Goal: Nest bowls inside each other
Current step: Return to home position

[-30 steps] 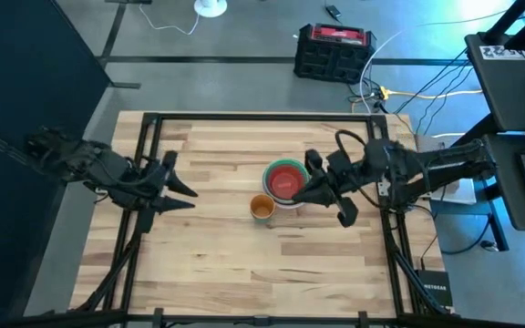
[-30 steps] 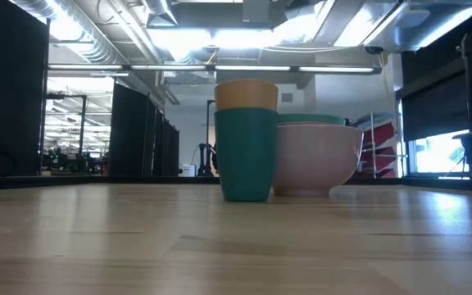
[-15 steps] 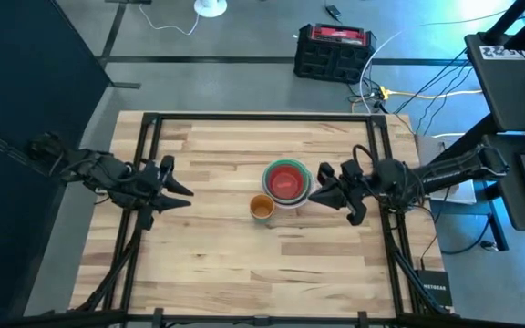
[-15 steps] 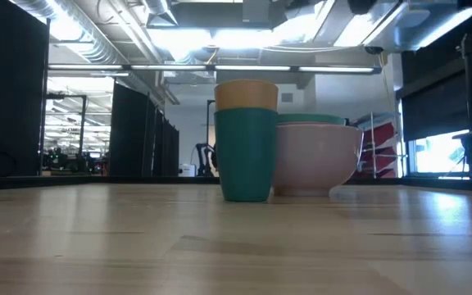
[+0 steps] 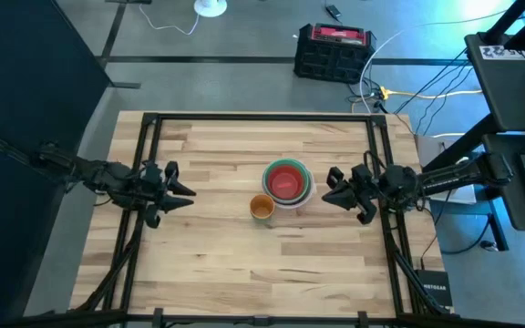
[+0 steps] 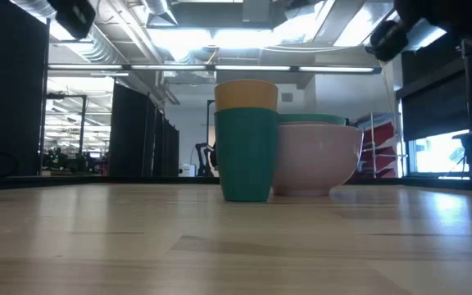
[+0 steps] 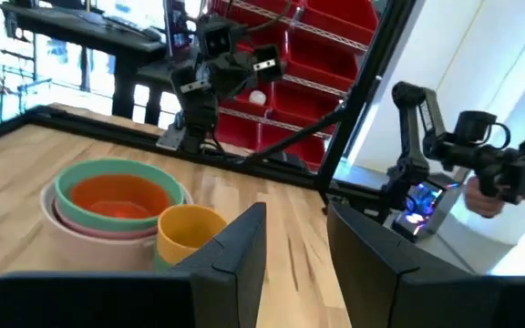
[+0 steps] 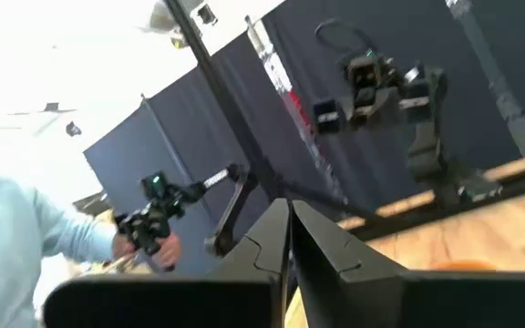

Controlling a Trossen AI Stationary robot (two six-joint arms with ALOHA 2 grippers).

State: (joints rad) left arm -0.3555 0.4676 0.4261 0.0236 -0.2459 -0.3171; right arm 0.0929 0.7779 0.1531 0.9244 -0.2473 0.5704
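While central, bowls [image 5: 286, 182] far from edges [image 5: 87, 255]

Left arm [image 5: 108, 173] and right arm [image 5: 431, 178] slim, black, jointed, left end effector fingers [image 7: 235, 260] dark, flat-sided, angular

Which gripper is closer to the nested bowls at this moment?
Right. The right gripper hangs just off the right side of the bowls; the left gripper is much farther away on their left.

Nested bowls [image 5: 286, 182] mid-table, cups [image 5: 262, 208] just beside, open tabletop [image 5: 208, 255] on every side
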